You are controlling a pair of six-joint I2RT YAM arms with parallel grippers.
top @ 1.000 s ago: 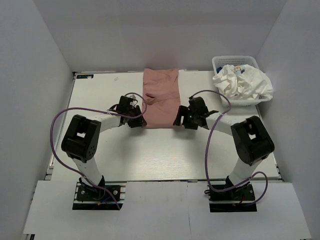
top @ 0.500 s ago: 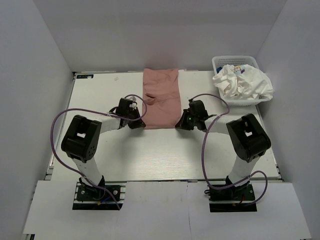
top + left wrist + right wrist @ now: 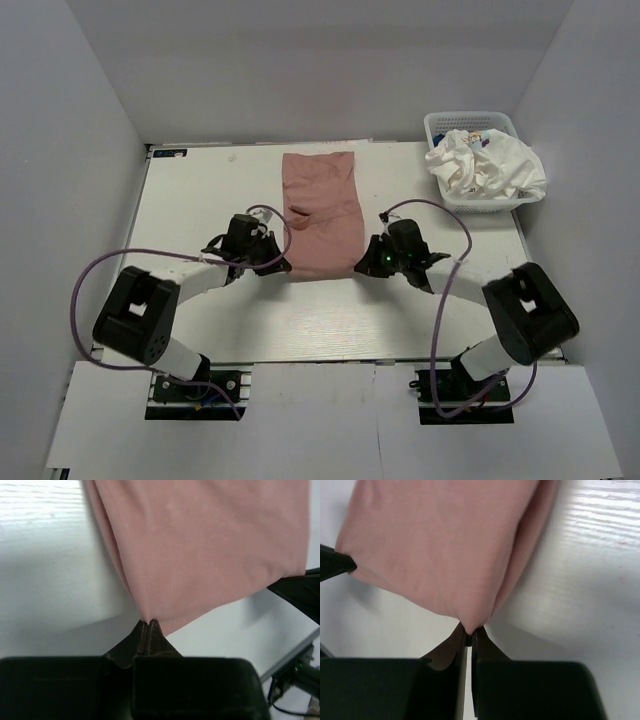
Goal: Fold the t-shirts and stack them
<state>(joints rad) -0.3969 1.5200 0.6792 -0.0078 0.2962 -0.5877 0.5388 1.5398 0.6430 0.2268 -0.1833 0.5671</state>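
The dusty pink t-shirt (image 3: 320, 212) lies as a long folded strip down the middle of the white table. My left gripper (image 3: 284, 268) is shut on its near left corner (image 3: 146, 617). My right gripper (image 3: 362, 268) is shut on its near right corner (image 3: 470, 625). Both pinched corners are lifted slightly off the table, with the cloth's folded side edges hanging from them. The white t-shirt (image 3: 488, 166) sits crumpled in the basket at the back right, a small coloured print showing on top.
A white plastic basket (image 3: 437, 124) stands at the table's back right corner. Purple cables loop from both arms over the table. The right gripper's dark finger tip (image 3: 298, 589) shows at the edge of the left wrist view.
Both grippers have closed on the pink t-shirt's near corners and pulled it toward the near edge; the shirt's far end has slid off the back edge onto the table.
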